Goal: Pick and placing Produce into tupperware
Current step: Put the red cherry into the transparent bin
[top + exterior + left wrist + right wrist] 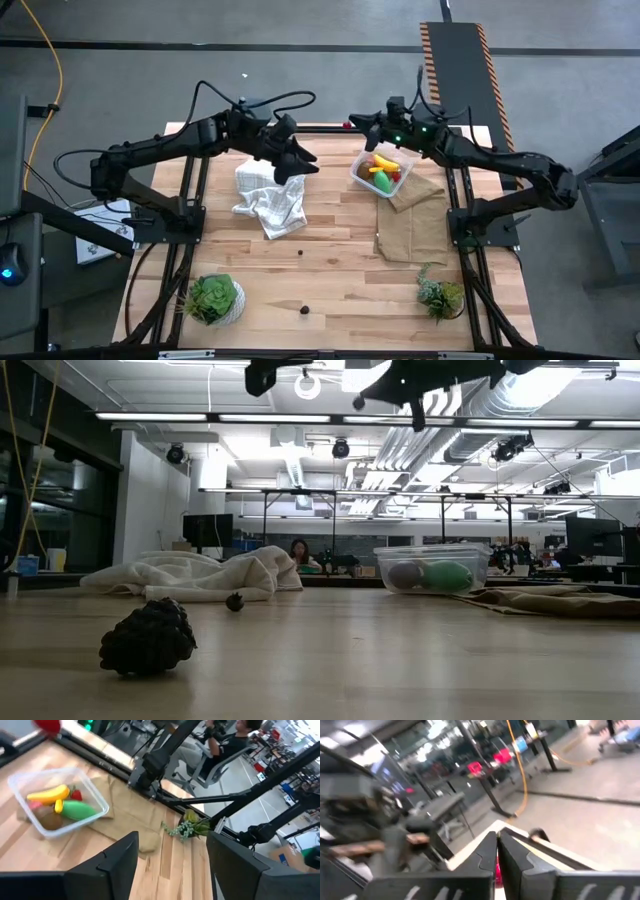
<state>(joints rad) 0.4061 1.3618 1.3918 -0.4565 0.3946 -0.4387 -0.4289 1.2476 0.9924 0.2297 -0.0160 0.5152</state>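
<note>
Tupperware (381, 172) sitting upper right of center, holding banana (384, 161) and green oval (382, 182). Left gripper (298, 165) open, empty, above white cloth (270, 200). Right gripper (355, 124) squeezed shut, empty.

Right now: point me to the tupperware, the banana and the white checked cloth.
tupperware (358, 176): high view, on its clear left rim.
banana (48, 795): left wrist view, middle of the yellow body.
white checked cloth (270, 208): high view, centre of the crumpled fabric.
</note>
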